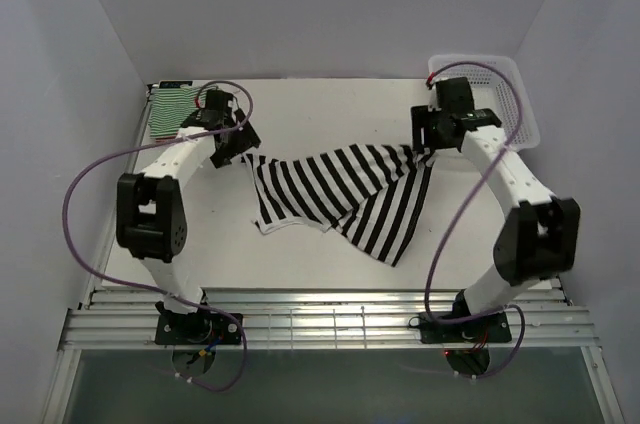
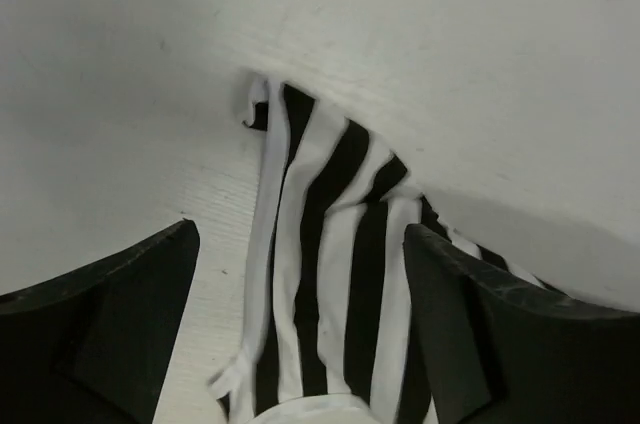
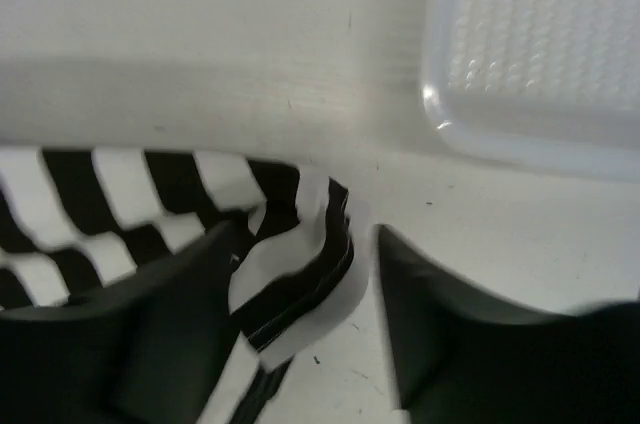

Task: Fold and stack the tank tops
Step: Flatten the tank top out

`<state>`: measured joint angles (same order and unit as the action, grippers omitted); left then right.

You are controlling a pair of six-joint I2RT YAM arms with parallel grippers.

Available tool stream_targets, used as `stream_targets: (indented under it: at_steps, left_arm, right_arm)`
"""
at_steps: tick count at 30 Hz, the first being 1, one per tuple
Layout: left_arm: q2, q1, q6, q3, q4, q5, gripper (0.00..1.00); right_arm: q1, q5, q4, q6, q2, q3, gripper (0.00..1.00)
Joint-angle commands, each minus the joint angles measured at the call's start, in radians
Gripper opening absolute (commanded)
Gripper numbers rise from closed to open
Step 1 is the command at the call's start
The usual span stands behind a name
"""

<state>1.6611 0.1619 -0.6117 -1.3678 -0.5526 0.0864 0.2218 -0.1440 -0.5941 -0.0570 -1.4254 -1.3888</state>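
The black-and-white striped tank top lies spread across the middle of the table, rumpled, with a ridge running between my two grippers. My left gripper is over its left corner. In the left wrist view the jaws stand wide apart with the cloth lying flat between them. My right gripper is at its right end. In the right wrist view the jaws are apart, and a bunched edge rests against the left finger, clear of the right one. The green-and-white top lies folded at the back left. The red-and-white top shows as a red edge beneath it.
The white lattice basket stands at the back right, just behind my right gripper; its rim also shows in the right wrist view. White walls close in the table on the left, back and right. A slatted rail runs along the near edge.
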Motion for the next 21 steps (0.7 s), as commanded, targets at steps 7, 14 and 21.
stream_targets:
  at_steps: [7, 14, 21]
  left_arm:
    - [0.085, -0.01, 0.009, -0.157, -0.127, -0.036, 0.98]
    - [-0.069, 0.157, -0.005, 0.054, -0.115, -0.164, 0.98]
    - [-0.126, 0.419, -0.117, 0.243, -0.099, -0.212, 0.98]
  right_arm:
    - [-0.012, 0.062, -0.049, -0.03, -0.158, -0.027, 0.9]
    - [-0.012, 0.124, 0.089, -0.171, 0.123, 0.345, 0.9]
    - [-0.087, 0.144, 0.122, -0.204, 0.215, 0.499, 0.9]
